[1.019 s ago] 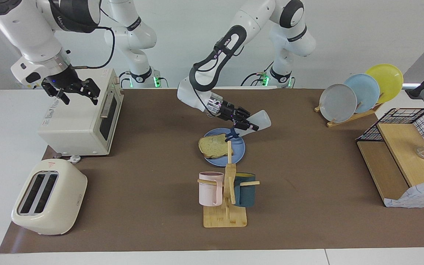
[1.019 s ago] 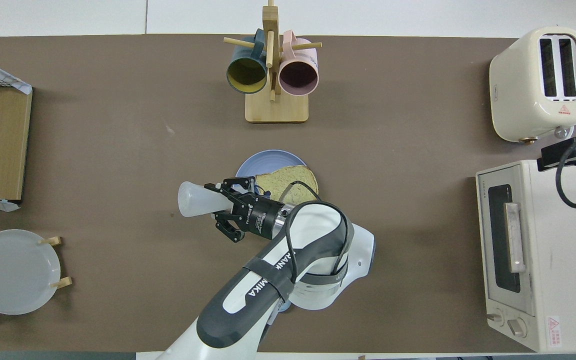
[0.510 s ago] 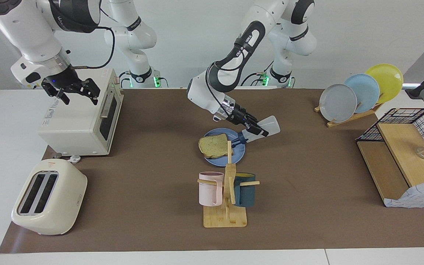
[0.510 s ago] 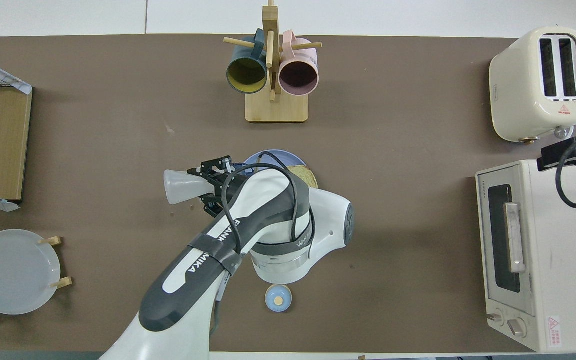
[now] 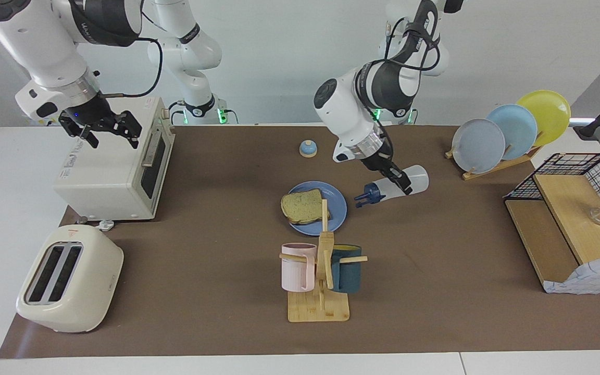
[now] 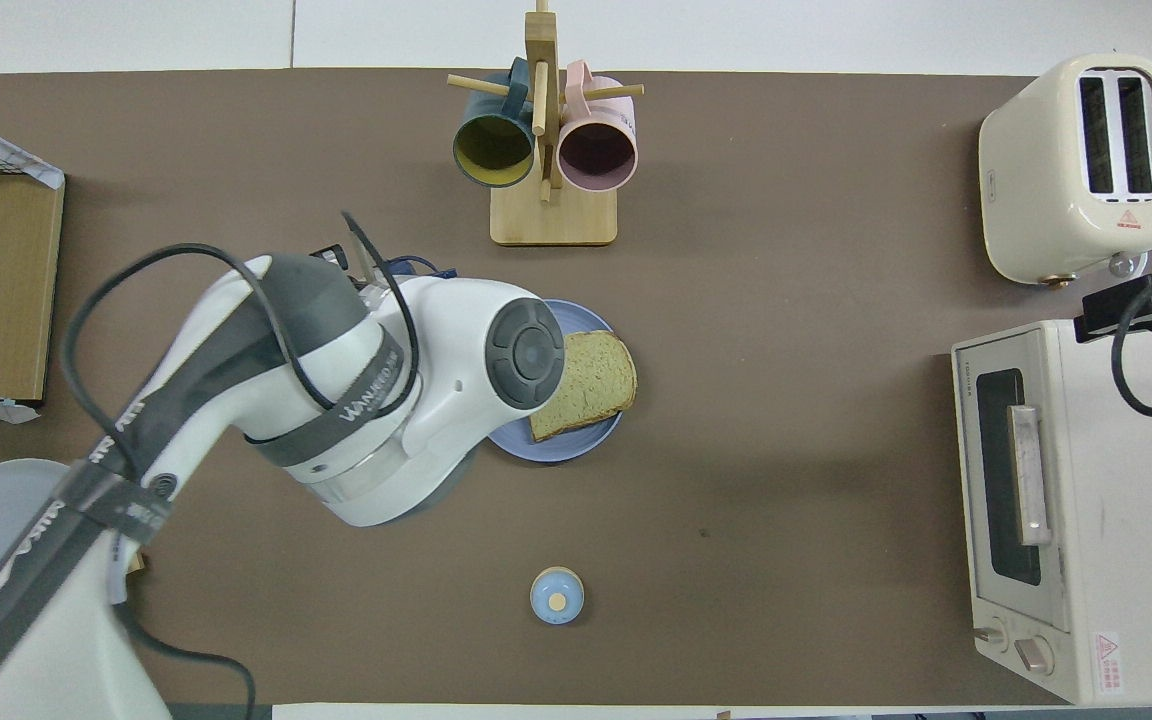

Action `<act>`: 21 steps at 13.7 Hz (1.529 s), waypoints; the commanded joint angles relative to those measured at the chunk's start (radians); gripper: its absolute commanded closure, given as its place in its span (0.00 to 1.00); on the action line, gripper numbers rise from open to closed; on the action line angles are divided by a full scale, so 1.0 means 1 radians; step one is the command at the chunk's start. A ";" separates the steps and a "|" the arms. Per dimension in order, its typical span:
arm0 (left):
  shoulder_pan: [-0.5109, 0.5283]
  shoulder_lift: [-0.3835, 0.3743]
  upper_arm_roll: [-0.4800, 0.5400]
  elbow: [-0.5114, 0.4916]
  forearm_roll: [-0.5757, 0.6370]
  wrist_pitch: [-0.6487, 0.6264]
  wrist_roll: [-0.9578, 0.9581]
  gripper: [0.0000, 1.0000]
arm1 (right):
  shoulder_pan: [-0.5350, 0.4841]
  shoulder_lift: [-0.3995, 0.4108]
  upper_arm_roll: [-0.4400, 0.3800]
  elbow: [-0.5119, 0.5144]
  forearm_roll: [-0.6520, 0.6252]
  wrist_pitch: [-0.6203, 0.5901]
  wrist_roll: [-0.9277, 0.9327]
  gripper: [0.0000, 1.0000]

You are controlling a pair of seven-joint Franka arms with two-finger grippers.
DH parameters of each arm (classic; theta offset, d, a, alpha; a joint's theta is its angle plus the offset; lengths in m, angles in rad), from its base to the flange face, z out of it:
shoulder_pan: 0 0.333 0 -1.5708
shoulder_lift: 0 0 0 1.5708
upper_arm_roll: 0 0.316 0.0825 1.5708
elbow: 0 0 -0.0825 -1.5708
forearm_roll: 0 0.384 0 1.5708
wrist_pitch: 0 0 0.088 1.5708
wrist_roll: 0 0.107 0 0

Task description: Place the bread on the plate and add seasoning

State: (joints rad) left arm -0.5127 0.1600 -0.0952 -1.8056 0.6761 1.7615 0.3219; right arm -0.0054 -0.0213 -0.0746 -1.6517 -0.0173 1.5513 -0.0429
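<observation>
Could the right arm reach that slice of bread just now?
Probably yes. The right end effector is open and empty over the toaster oven, and bare table lies between it and the bread on the plate.

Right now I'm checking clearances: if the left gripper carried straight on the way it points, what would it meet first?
The left gripper, shut on the seasoning bottle, points steeply down over the brown table mat beside the plate. It would probably meet bare mat first, though its height is hard to judge.
</observation>
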 commanded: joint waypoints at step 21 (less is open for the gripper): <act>0.289 -0.260 -0.003 -0.546 -0.601 1.019 -0.257 1.00 | -0.007 -0.009 0.004 -0.014 -0.001 0.010 -0.025 0.00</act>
State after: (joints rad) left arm -0.2313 -0.0270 -0.0942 -2.2397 0.0911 2.6845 0.1155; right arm -0.0054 -0.0213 -0.0746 -1.6517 -0.0173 1.5513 -0.0429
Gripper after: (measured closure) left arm 0.551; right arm 0.000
